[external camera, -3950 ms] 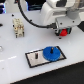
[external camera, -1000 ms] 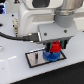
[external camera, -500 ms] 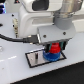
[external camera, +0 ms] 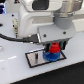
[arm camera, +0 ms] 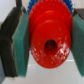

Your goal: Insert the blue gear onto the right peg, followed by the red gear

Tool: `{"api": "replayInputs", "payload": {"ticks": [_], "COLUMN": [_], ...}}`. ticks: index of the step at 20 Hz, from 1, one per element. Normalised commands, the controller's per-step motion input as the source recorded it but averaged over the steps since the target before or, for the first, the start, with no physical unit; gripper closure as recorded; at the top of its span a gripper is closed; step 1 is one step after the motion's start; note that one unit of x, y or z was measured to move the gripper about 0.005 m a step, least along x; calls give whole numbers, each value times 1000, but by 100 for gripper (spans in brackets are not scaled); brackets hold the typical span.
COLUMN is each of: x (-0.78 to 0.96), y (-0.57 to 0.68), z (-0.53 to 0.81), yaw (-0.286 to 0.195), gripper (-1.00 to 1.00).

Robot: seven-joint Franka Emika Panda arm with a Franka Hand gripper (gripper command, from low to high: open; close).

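In the exterior view my gripper [external camera: 53, 48] hangs over the grey plate with black border [external camera: 34, 59], shut on the red gear [external camera: 54, 48]. The blue gear [external camera: 50, 56] lies flat on the plate right under the red gear, on the side toward the exterior view's right. In the wrist view the red gear [arm camera: 50, 41] fills the middle, clamped between two teal pads [arm camera: 22, 45], with the blue gear's toothed rim [arm camera: 33, 5] showing behind it. The right peg is hidden by the gears. A second peg stands bare on the left part of the plate.
The plate sits on a white table [external camera: 15, 72]. The white arm body [external camera: 40, 20] and a black cable [external camera: 15, 39] hang above the plate toward the exterior view's left.
Four seconds ago the arm stood back and the blue gear lay uncovered on the plate. Over the last second the gripper with the red gear has stayed over the blue gear with little visible motion.
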Motion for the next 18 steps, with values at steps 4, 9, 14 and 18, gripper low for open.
{"api": "replayInputs", "payload": {"ticks": [4,9,14,18], "x": [14,30,96,166], "y": [8,-58,-134,-96], "z": [237,-53,-167,-207], "yaw": [0,0,0,0], "gripper": [100,100,100,100]}}
